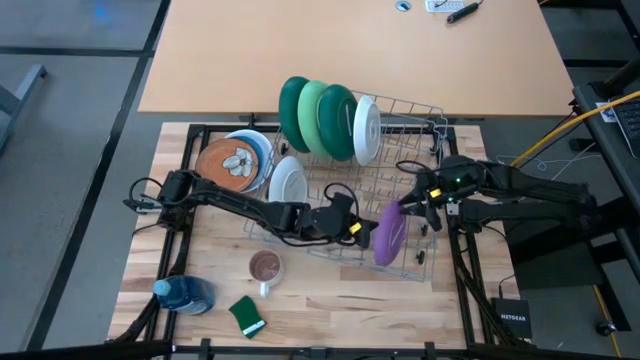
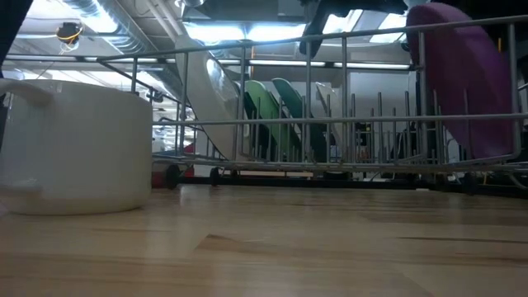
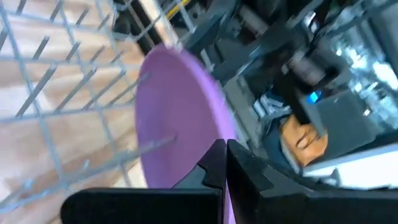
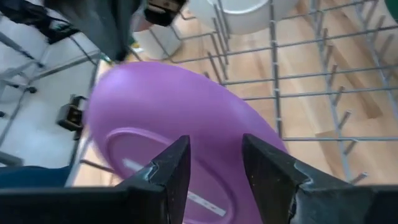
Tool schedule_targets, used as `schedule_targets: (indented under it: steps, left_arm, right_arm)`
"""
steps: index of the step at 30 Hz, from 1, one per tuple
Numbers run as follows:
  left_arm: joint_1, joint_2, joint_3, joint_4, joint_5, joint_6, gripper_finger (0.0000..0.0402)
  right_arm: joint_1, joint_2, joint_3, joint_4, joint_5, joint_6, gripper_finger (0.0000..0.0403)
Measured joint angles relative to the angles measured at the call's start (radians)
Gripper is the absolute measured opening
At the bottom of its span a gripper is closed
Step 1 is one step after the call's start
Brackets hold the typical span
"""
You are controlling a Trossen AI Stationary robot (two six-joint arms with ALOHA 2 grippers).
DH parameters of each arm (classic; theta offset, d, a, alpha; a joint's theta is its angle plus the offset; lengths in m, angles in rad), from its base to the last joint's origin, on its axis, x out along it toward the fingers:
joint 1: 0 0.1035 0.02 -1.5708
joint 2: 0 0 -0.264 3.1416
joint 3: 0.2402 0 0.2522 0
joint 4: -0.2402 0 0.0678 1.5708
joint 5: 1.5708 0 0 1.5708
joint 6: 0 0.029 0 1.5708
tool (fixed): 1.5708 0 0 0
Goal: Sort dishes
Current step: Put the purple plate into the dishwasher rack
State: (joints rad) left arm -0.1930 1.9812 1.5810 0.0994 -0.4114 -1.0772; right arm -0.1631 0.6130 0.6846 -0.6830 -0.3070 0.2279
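Purple plate (image 1: 389, 237) stands on edge in the wire rack (image 1: 420, 130), lower right of centre in the high view. Left gripper (image 1: 352, 228), clenched on its left rim, holds it; right gripper (image 1: 418, 205), fingers spread, hovers just beyond its upper rim.

Counts of things on the bench and in the rack

One wire dish rack (image 1: 400, 190) stood on the bench (image 1: 330, 310), holding six upright plates: two dark green plates (image 1: 293, 108), one light green plate (image 1: 330, 118), two white plates (image 1: 366, 128) and one purple plate (image 1: 389, 232). Outside the rack's left edge was one stack (image 1: 236, 162) whose number of plates could not be told. Near the bench's front edge were one mug (image 1: 265, 268), one green sponge (image 1: 246, 315) and one blue bottle (image 1: 184, 293). Two robot arms were present.
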Motion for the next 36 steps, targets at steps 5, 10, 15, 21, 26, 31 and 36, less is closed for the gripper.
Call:
schedule_targets:
  steps: [5,10,15,21,26,31,36]
  left_arm:
    - [0.020,-0.001,0.000,0.028,-0.037,0.000,0.0001]
    - [0.045,-0.001,0.000,0.027,-0.039,0.002,0.0004]
    - [0.070,-0.001,0.000,0.025,-0.040,0.003,0.0001]
    - [0.091,-0.008,0.000,0.023,-0.037,0.145,0.0004]
    - [0.086,-0.019,0.003,0.027,0.033,0.301,0.0002]
    - [0.063,-0.019,0.003,0.024,0.070,0.346,0.0003]
    - [0.042,-0.019,0.004,0.021,0.072,0.382,0.0003]
  right_arm:
    - [0.000,0.030,0.000,0.000,0.053,0.000,0.0152]
    - [0.000,0.037,0.000,0.001,0.054,0.000,0.0152]
    - [-0.001,0.037,0.000,0.001,0.065,0.000,0.0152]
    - [-0.001,0.037,0.000,0.000,0.089,0.000,0.0152]
    - [0.000,0.037,0.000,-0.001,0.109,0.001,0.0152]
    - [-0.001,0.037,0.000,-0.001,0.223,0.002,0.0152]
    - [-0.001,0.038,0.000,-0.001,0.285,0.003,0.0152]
